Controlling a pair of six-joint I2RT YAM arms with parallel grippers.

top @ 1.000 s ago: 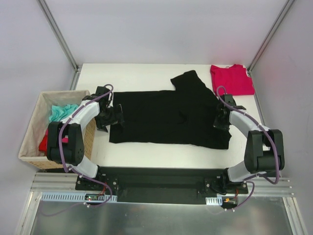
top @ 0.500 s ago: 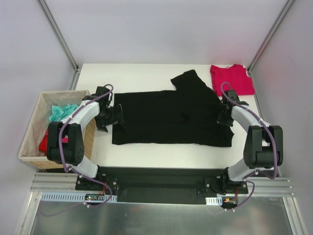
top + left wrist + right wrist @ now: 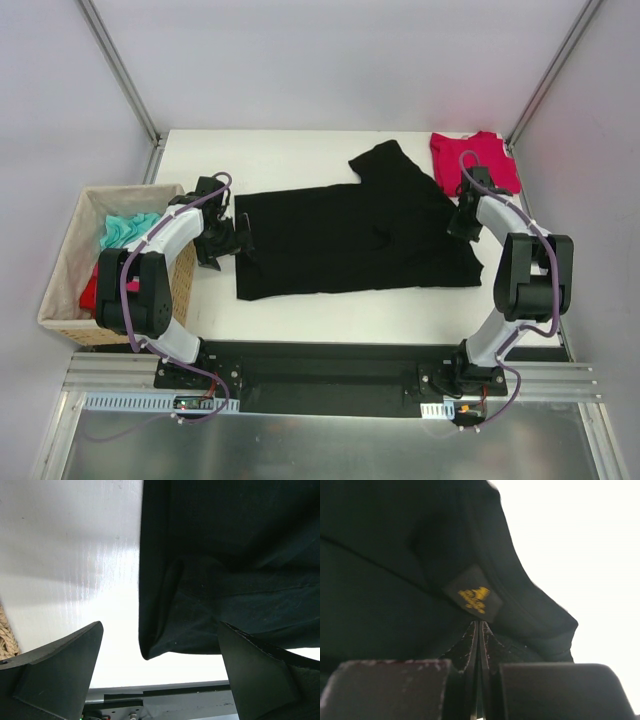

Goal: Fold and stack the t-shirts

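From above, I see a white table [image 3: 300, 155] with a large black t-shirt [image 3: 350, 235] spread flat across its middle. One sleeve points toward the far edge. A crimson-red t-shirt [image 3: 478, 162] lies folded at the far right corner, just beside the black one's far right side. I cannot tell whether the two touch.

My left gripper [image 3: 238, 238] sits low at the black t-shirt's left edge. In the left wrist view this claw [image 3: 160, 672] stands wide apart and holds nothing. Its two dark fingers [image 3: 55, 665] frame the near left corner of the shirt. That corner lies on the table between them, with a small fold along its hem.

My right gripper [image 3: 461, 224] is at the shirt's right edge, near the red one. In the right wrist view this claw [image 3: 479, 645] is closed tight, its fingers pressed together on a pinch of black cloth. Just above the tips, a small dark label [image 3: 474, 599] with a yellow emblem is sewn to the shirt.

A woven tan basket [image 3: 62, 300] stands off the table's left side. It holds a teal cloth [image 3: 125, 228] and something red beneath it.
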